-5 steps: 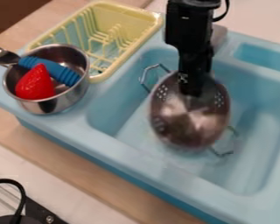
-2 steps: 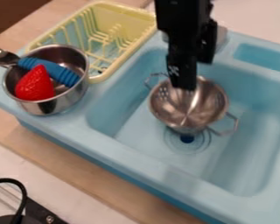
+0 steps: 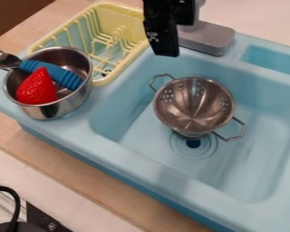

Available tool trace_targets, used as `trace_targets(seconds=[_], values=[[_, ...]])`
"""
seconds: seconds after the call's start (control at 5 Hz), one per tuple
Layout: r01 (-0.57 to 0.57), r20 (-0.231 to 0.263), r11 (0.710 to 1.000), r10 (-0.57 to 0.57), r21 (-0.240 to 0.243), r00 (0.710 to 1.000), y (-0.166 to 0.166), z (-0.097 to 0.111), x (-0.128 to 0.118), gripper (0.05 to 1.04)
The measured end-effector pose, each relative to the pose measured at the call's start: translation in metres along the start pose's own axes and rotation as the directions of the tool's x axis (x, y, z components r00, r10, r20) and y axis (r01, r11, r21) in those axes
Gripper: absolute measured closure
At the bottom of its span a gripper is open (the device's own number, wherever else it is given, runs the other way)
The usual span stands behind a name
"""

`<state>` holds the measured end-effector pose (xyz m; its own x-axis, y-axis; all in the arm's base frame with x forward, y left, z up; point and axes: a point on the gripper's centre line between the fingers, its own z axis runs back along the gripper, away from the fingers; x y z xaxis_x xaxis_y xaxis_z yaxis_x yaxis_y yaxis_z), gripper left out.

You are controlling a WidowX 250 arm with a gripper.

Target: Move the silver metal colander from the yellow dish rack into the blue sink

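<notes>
A black two-finger robot gripper [image 3: 165,50] hangs over the rear of a light-blue plastic toy sink [image 3: 135,161], its grip, open or closed, impossible to tell. A silver metal colander [image 3: 193,106] with two wire handles sits upright in the basin, apart from the gripper, near the drain [image 3: 193,143].

The WidowX robot's black gripper [image 3: 166,49] presents a dark, angular profile in this kitchen scene, its long, narrow section tapering slightly to a blunt, squared-off end. A small white marking [image 3: 152,36], its fine detail too small to make out, stands out against the dark surface. Alongside sits a shorter, blocky black section [image 3: 186,14] with hard edges.
</notes>
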<state>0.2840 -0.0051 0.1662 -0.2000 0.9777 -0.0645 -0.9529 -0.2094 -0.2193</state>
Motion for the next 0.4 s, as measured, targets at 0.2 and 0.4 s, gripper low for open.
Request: trace_targets(seconds=[0.2, 0.4], values=[[-0.037, 0.06, 0.999, 0.037, 0.002, 0.998, -0.0004, 0.0012, 0.0155, 0.087], [-0.034, 0.103, 0.998, 0.029, 0.047, 0.994, 0.0003, -0.001, 0.0244, 0.087]])
